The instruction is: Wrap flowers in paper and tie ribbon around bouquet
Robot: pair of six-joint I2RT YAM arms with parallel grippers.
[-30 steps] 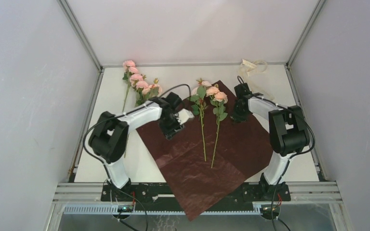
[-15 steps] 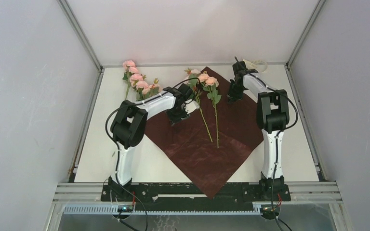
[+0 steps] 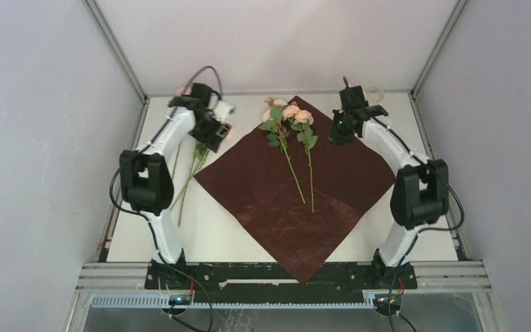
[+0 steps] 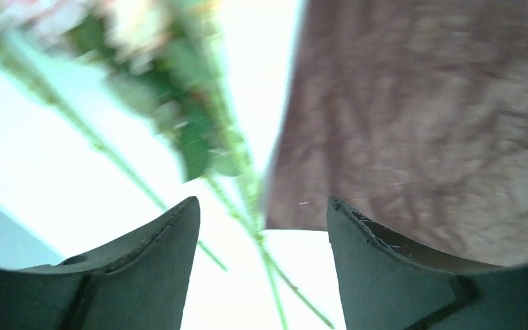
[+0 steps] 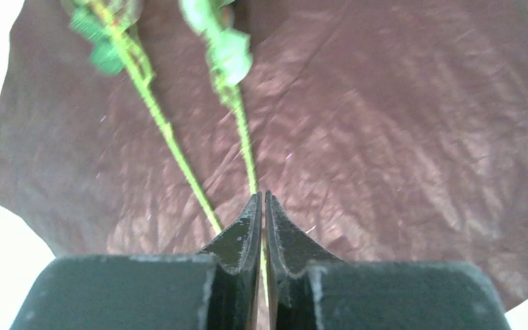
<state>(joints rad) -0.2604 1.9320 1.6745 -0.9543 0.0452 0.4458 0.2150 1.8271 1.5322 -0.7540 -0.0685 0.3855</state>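
Noted left claw [image 4: 261,205] released, fingers [image 4: 144,268] spread wide, gripping nothing. Hanging above the loose flowers [image 3: 198,151] on the bare bench [image 3: 214,232], just off the paper's [image 3: 263,197] far-left edge. Directly below the gap: blurred green leaves and thin stalks, crossing beneath the fingers rather than lying between them; cannot tell whether touching. Long axis of these stems running from blooms at the far end, hidden under the claw in the top view, down toward the near-left, roughly parallel to that paper edge. Judged next: closing across the stalks just below the leaves, so wrist set square to that line, then carrying rightward onto the paper. Farther out, two stems [image 3: 301,162] already on the paper, lying along its far-to-near diagonal, blooms at the far corner, stalk ends near the middle. Right claw [image 5: 262,199] clenched, fingers pressed together with nothing seen held, poised over the paper's far-right edge, well apart from the loose bunch and to the right of the laid stems. Left arm plainly the nearer for the loose flowers; right arm across the whole sheet from them. Wrapping and tying not yet begun, paper flat and open.
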